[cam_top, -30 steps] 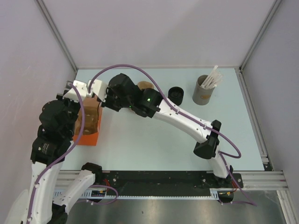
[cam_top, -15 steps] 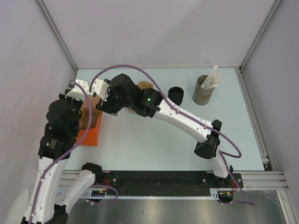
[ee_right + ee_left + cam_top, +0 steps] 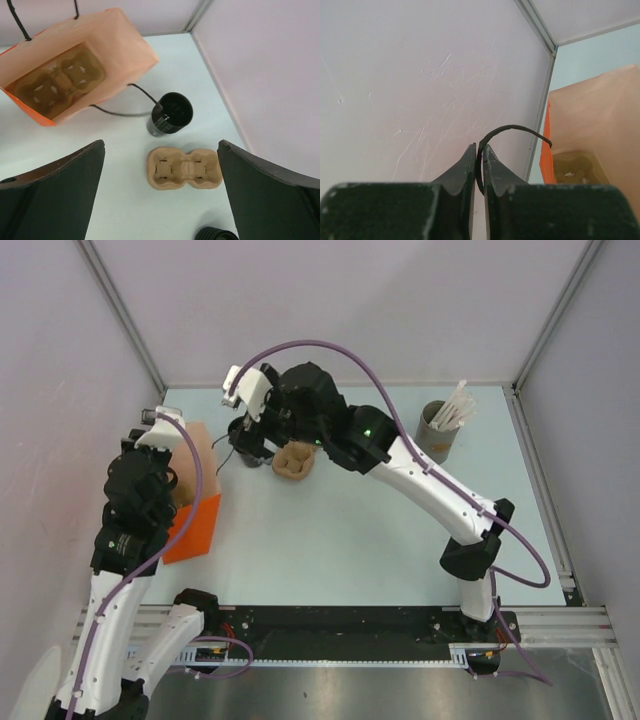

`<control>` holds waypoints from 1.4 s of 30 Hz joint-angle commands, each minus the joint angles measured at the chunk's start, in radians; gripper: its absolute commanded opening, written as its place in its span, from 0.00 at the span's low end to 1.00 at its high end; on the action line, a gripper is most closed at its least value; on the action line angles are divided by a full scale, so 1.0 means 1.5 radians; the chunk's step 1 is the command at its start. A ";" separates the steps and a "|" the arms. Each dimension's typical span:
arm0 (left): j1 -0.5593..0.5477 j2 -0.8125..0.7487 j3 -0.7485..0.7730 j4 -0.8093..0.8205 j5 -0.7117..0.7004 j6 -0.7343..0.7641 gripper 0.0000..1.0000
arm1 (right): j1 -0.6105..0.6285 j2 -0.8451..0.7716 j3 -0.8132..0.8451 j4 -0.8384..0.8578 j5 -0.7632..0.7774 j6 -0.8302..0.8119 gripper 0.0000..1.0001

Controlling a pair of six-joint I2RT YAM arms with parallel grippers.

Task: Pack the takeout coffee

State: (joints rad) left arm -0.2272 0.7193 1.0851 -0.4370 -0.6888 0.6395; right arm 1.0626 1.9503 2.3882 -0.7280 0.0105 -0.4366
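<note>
The left gripper (image 3: 479, 148) has its jaws pressed nearly together on the black cord handle (image 3: 515, 128) of the orange paper bag (image 3: 592, 107), and the cord arches up out of the slit between them. The right gripper (image 3: 161, 146) is spread wide and grasps nothing. It hangs over the table (image 3: 115, 165) just beside the bag's open mouth. Below it the takeout coffee (image 3: 170, 114) stands upright on the table, outside the bag and near its mouth. The bag's other cord handle (image 3: 117, 112) runs up to the cup. A pulp cup carrier (image 3: 184, 168) lies just beyond the cup from the bag, and a second carrier (image 3: 55, 85) sits in the bag's bottom. The cylinder of white sticks (image 3: 435, 435) stands well apart from the bag.
</note>
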 commanded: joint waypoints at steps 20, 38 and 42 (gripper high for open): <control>0.029 0.034 0.045 -0.016 0.125 -0.030 0.00 | -0.072 -0.125 -0.141 0.062 0.011 0.026 1.00; 0.029 0.024 0.019 0.008 0.103 0.016 0.02 | -0.131 -0.174 -0.200 0.099 0.010 0.054 1.00; 0.030 0.031 -0.041 0.108 0.054 0.067 0.21 | -0.139 -0.184 -0.217 0.106 0.011 0.053 1.00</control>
State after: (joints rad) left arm -0.1909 0.7551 1.0920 -0.4366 -0.5072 0.6579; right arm 0.8684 1.7390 2.0766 -0.6220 0.0170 -0.3729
